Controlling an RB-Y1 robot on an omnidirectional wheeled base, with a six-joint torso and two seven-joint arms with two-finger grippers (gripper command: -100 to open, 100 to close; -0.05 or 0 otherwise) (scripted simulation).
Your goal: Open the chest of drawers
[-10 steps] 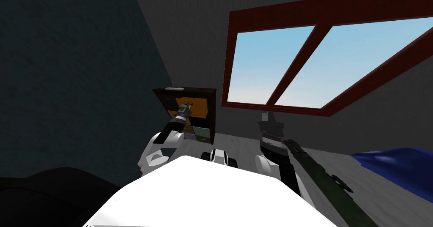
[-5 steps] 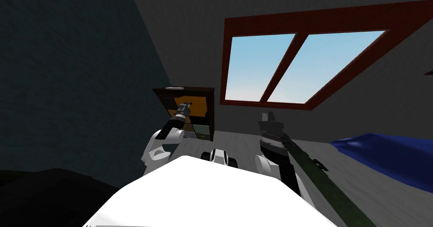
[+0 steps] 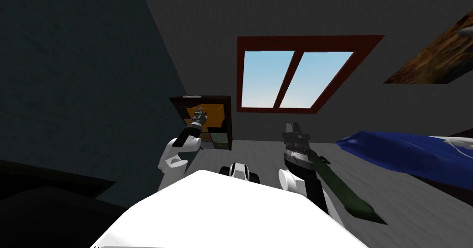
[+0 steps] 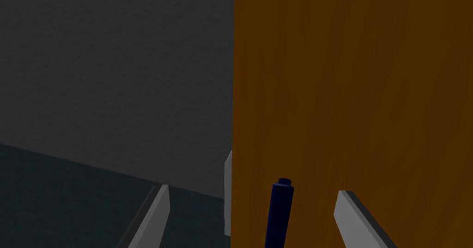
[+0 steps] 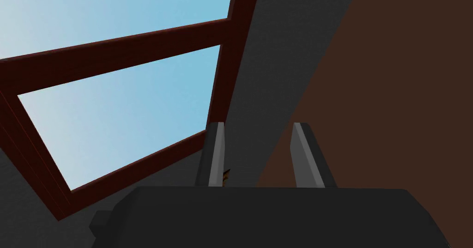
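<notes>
Left gripper [image 4: 253,190] released, fingers astride the dark blue handle [image 4: 279,210] without touching, on orange drawer front [image 4: 360,97], chest of drawers [image 3: 221,140], right gripper [image 5: 258,126] empty, fingers parted

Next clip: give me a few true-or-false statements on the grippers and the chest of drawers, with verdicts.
1. The left gripper is open at the orange drawer front. True.
2. Its fingers are clamped on the dark blue handle. False: the handle stands between them, untouched.
3. The right gripper is also at the chest of drawers. False: it is apart, off to its side.
4. A window with a dark red frame is beside the chest. True.
5. Blue bedding lies on the robot's left. False: it is on its right.
</notes>
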